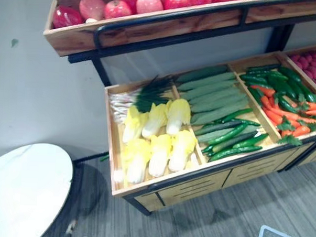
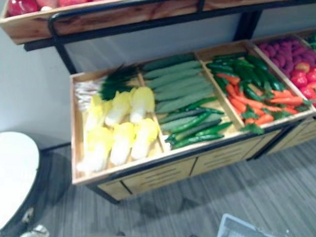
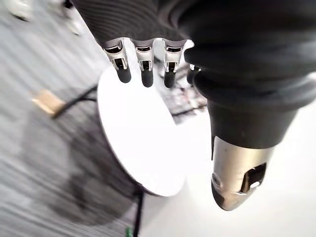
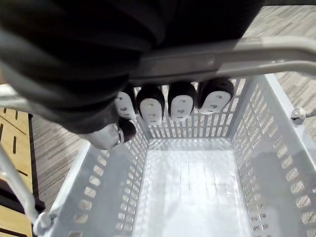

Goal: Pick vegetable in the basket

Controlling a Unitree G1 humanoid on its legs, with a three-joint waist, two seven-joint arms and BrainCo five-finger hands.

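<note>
Right hand clamps basket handle; left hand relaxed over white round table; vegetable stand on grey floor.

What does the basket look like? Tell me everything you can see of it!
The basket is pale grey, plastic by its look, with rows of slots in its walls and a plain bottom. It is empty. Its grey handle crosses the top, and the right robot hand has its fingers curled round it, so the basket hangs above the striped floor.
</note>
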